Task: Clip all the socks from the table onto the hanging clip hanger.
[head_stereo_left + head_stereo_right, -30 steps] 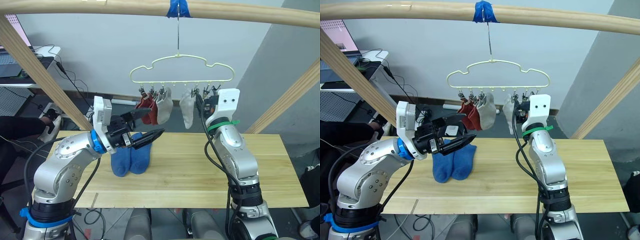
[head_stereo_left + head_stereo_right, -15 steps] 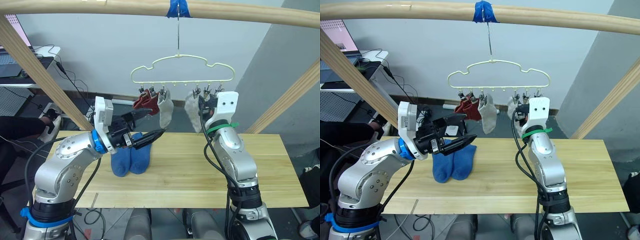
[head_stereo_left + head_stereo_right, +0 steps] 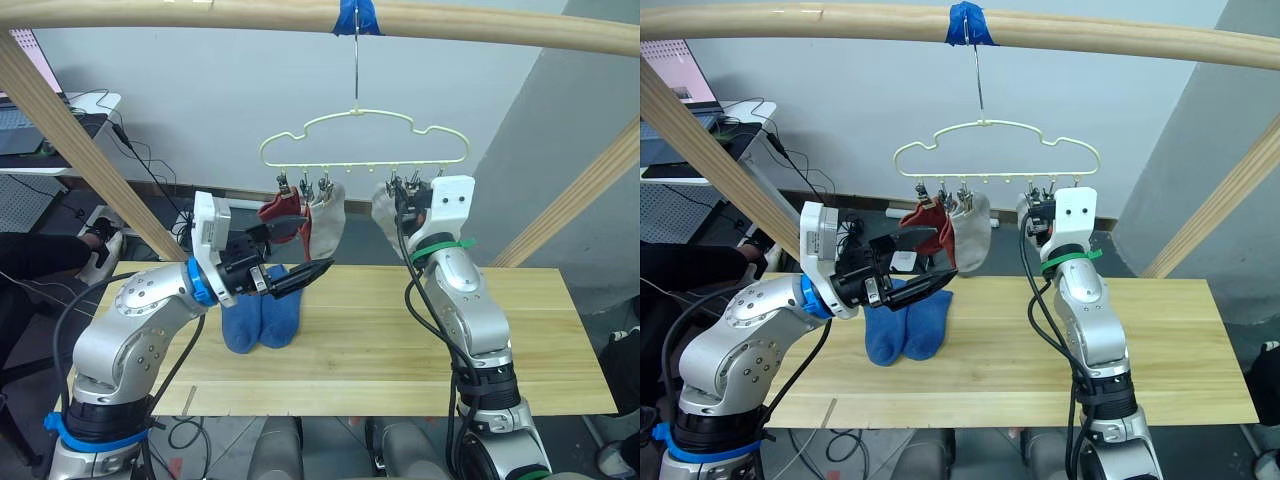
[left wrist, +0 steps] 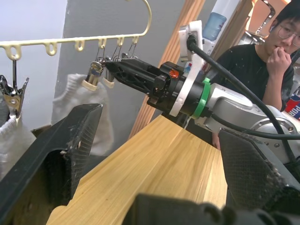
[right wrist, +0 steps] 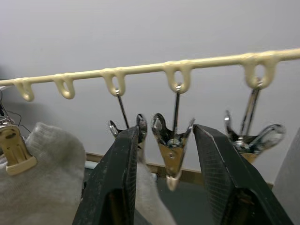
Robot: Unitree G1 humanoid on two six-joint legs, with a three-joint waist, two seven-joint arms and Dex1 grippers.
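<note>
- The thin pale-yellow cloud-shaped wire clip hanger [image 3: 363, 142] hangs by its metal hook from the thick wooden bar [image 3: 300, 14], where a strip of blue tape [image 3: 356, 16] marks the spot, so its row of small metal clips sits within reach of both my arms.
- Four socks are on it: two rust-red socks [image 3: 283, 214] and a light grey sock [image 3: 327, 219] bunched under the clips toward my left, and a second light grey sock [image 3: 384, 206] toward my right, partly behind my right arm.
- Two blue ankle socks [image 3: 261, 318] lie side by side on the pale wood-plank surface [image 3: 400, 340], below my left arm; by my judgement they are all that is left to clip.
- My left jaws [image 3: 296, 252] stand wide and empty, held above the blue socks and just beneath the hanging red ones.
- My right jaws [image 5: 172, 154] are raised to the clip row, parted to either side of one small metal clip [image 5: 171, 140] that holds nothing. I judge I am placed there to squeeze it open for the next sock.
- A free clip [image 5: 255, 137] hangs just beside it.
- A person [image 4: 269, 70] sits off the left side of the surface, well apart from the hanger.
</note>
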